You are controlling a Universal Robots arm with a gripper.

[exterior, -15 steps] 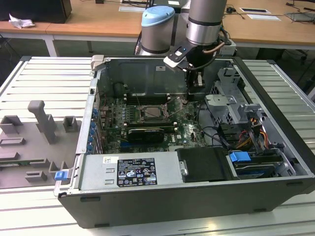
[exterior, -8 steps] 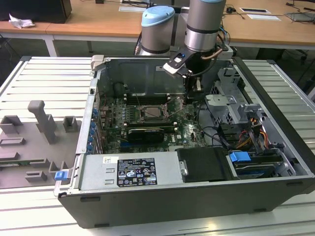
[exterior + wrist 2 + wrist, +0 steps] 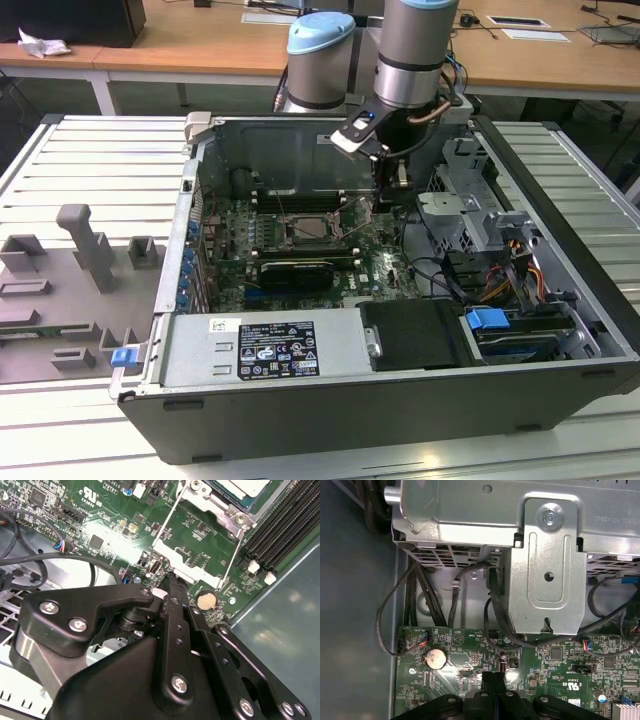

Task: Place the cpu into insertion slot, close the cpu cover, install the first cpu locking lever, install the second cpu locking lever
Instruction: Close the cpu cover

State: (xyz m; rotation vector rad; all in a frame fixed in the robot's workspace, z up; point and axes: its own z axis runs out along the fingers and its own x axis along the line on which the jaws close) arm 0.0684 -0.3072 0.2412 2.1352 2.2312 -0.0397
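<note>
We see the case (image 3: 400, 420) lying open on the slatted bench (image 3: 80, 150), near its middle. The arm reaches down into the case from the far edge.

The gripper (image 3: 381, 200) hangs over the board (image 3: 100, 520), just beside the socket (image 3: 310, 228) on the exterior view's right. In both wrist views its black fingers (image 3: 172, 605) are pressed together at the tips, and we see nothing between them.

The cpu (image 3: 245, 486) lies flat in the socket, pale top up, with a metal frame around it. In the exterior view the socket sits near the middle of the board, with the graphics card (image 3: 295, 272) just beside it on the near side.

The cover (image 3: 175, 555) is tilted up off the socket, and we see green board through its window. Its broad free edge points toward the gripper (image 3: 169, 580). The fingertips are right at that edge, but we cannot tell whether they touch it.

A coin cell (image 3: 206, 601) lies on the board just beside the fingers, and the memory slots (image 3: 285, 525) run along the far side of the socket. In the first wrist view, the gripper (image 3: 492, 677) is near the board's edge. Beyond that edge are black cables (image 3: 385, 625) and a drive cage (image 3: 545, 570).

Grey fixtures (image 3: 90, 250) stand on the bench by its edge at the exterior view's left.
</note>
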